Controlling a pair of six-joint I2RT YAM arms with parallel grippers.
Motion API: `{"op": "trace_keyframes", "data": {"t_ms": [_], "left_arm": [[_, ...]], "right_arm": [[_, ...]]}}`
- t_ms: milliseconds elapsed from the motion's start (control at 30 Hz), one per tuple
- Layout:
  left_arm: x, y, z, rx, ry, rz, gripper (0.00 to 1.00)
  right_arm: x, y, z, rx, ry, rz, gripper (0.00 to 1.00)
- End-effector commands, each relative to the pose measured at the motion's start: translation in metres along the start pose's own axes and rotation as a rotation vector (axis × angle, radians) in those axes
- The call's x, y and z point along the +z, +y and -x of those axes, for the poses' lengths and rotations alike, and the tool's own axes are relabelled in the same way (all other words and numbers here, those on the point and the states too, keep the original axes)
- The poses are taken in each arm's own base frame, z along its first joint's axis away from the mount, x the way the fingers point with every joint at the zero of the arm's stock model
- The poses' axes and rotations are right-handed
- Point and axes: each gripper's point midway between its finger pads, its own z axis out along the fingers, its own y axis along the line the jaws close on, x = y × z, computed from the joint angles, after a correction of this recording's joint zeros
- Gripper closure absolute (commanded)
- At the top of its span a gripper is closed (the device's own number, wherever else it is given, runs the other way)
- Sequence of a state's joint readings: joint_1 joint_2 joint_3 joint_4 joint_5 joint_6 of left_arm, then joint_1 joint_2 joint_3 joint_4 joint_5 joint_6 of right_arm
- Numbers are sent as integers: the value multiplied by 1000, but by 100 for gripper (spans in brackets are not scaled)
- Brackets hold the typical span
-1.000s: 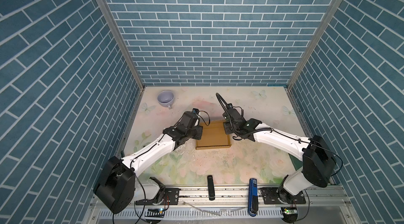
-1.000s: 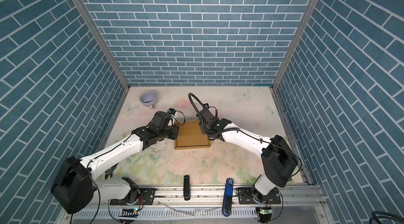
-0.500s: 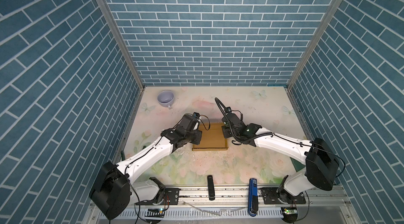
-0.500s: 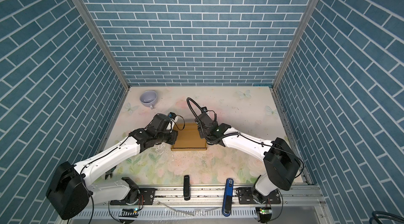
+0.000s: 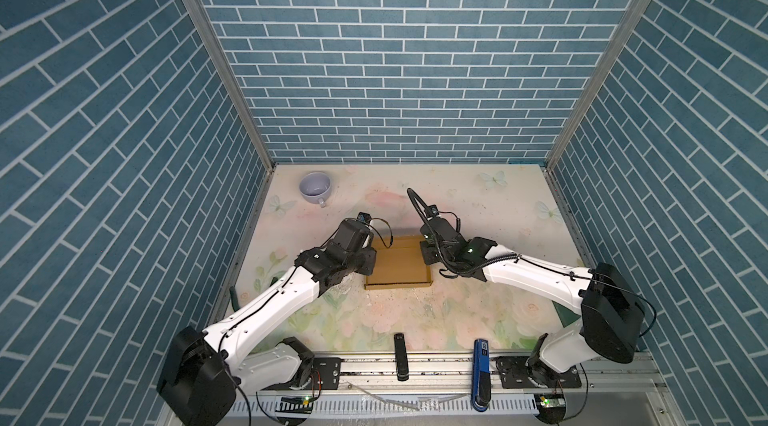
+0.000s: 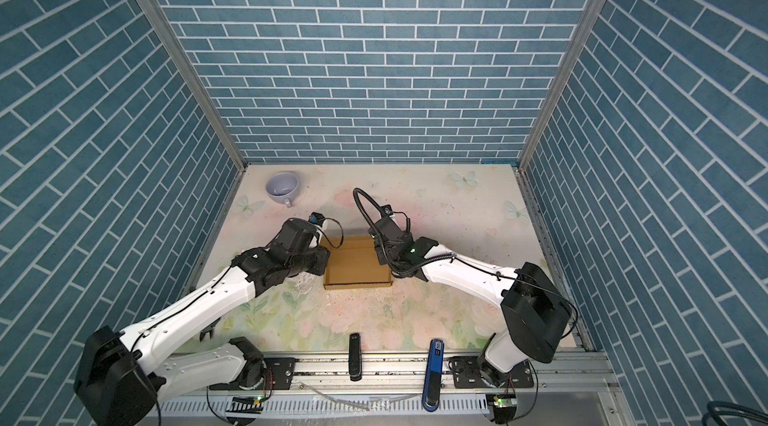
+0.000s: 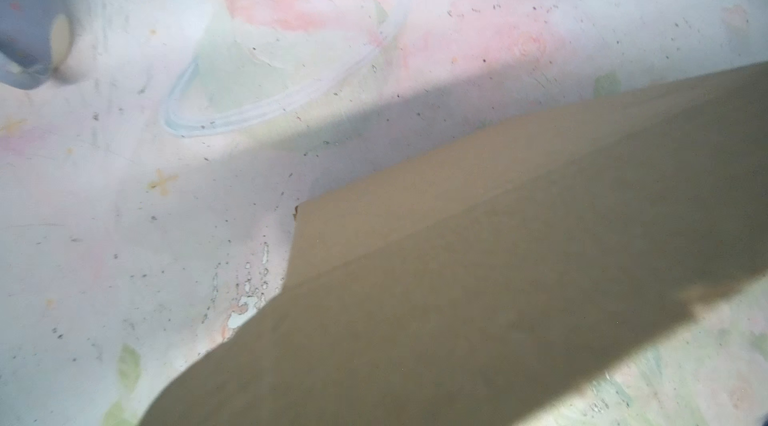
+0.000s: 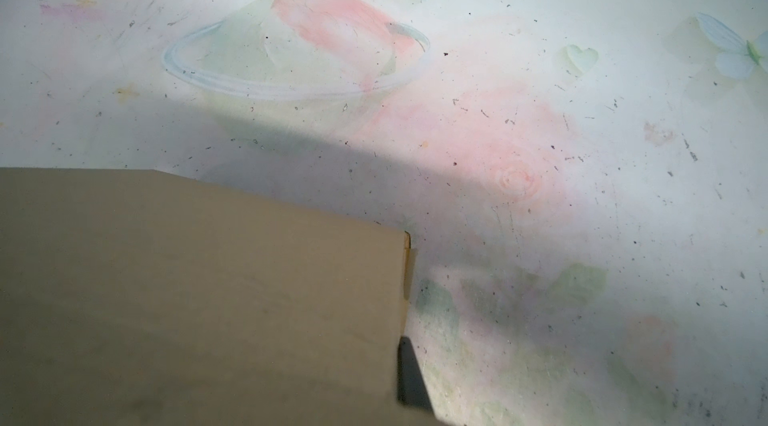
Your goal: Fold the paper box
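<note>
Right jaws were shut, one fingertip (image 8: 409,374) showing just beside an edge of the paper box (image 5: 397,266); left jaws' opening could not be told. Box was held above the surface (image 5: 478,211) between both jaws. Risk: light cardboard springing open or sliding if pressure lapsed.

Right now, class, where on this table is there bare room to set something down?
Free: back right, between the right arm and the back wall; also the front strip between the paper box and the rail. Crowded: the middle, where the left arm and right arm flank the box; a cup sits back left.
</note>
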State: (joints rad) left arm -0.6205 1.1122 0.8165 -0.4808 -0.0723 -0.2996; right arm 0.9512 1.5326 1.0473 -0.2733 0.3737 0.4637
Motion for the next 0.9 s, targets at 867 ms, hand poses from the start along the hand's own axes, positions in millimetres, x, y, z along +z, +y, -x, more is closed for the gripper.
{"op": "trace_keyframes", "data": {"t_ms": [867], "left_arm": [[14,10,27,40,-56,91,73]], "right_arm": [[-2,6,-7,-27,44,12,99]]}}
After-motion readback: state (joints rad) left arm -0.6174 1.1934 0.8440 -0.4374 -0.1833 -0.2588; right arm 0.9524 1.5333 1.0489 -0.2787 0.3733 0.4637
